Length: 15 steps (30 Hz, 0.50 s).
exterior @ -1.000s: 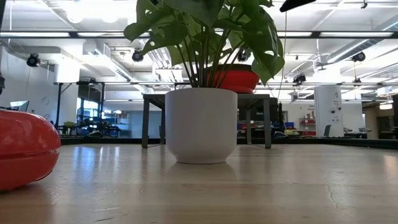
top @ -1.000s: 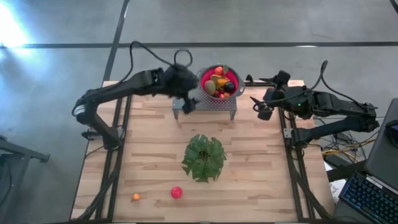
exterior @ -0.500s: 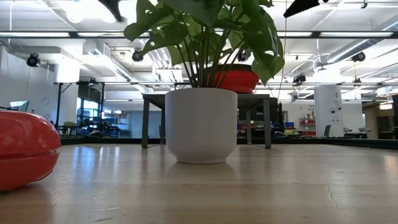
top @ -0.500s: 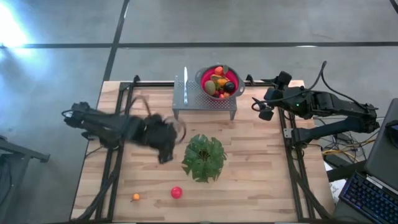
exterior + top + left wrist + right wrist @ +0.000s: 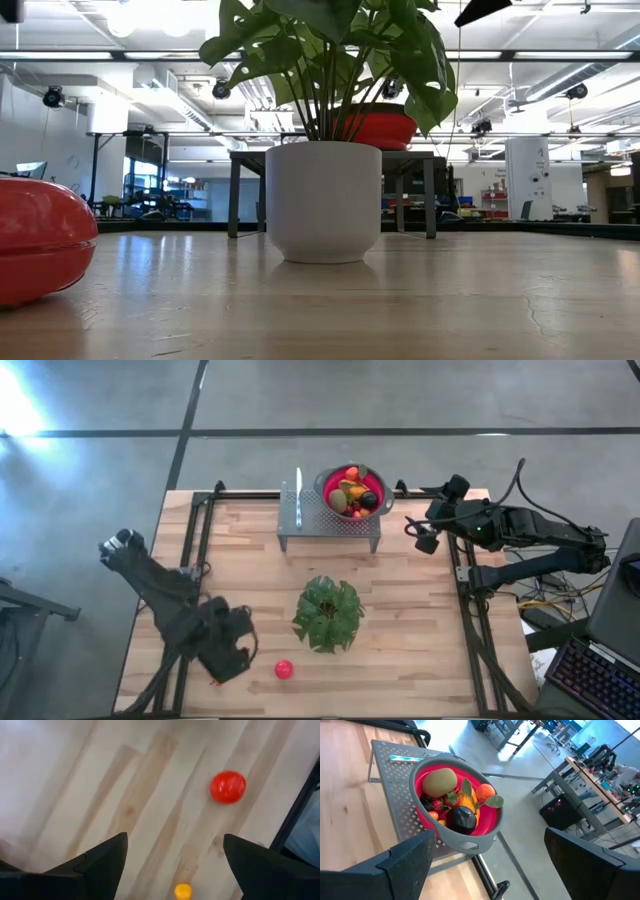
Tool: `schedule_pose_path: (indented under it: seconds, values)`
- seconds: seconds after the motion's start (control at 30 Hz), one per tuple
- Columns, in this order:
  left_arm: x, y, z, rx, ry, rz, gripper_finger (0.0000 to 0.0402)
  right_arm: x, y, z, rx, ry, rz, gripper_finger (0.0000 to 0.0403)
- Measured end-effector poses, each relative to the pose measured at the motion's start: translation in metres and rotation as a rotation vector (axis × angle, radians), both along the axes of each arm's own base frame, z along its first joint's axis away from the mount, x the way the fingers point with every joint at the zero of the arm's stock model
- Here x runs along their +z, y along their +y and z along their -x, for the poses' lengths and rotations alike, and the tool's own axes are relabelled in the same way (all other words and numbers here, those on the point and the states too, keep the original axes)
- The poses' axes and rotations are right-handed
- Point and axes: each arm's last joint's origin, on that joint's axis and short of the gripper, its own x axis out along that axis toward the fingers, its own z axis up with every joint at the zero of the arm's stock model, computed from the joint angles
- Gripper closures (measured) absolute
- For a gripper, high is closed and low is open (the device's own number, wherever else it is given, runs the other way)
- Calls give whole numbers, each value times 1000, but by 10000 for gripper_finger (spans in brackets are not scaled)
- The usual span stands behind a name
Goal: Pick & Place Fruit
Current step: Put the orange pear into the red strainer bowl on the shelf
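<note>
Two fruits lie loose on the wooden table near its front edge: a red round fruit (image 5: 284, 669) (image 5: 228, 787) (image 5: 40, 240) and a small orange fruit (image 5: 183, 891). My left gripper (image 5: 228, 653) (image 5: 175, 837) hangs open above the table at the near left, pointing down, with the orange fruit just below and between its fingers and the red one farther off. A red colander bowl (image 5: 352, 490) (image 5: 457, 810) full of several fruits stands on a metal rack at the far side. My right gripper (image 5: 420, 538) (image 5: 490, 832) waits open to the right of the bowl.
A green leafy plant in a white pot (image 5: 328, 612) (image 5: 323, 200) stands mid-table between the rack and the loose fruits. The perforated metal rack (image 5: 310, 515) carries the bowl. Bare wood lies to the left and right of the plant. Black frame rails run along both table sides.
My left gripper has swung from beside the bowl at the far side, across the table's left half, to the near left corner. It has sunk lower and tipped to point down, staying open. It now covers the small orange fruit in the high view.
</note>
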Motion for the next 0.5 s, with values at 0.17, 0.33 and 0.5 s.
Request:
schedule_pose_path:
  seconds: [0.17,0.33,0.5]
  values:
    - [-29,-21,19,26,-8,6,71,0,0,0,-13,-23,-23,35]
    - [-54,-31,35,83,44,43,71,0,0,0,-27,-46,-46,35]
    - [-75,-40,39,103,57,132,71,0,0,0,-38,-64,-64,35]
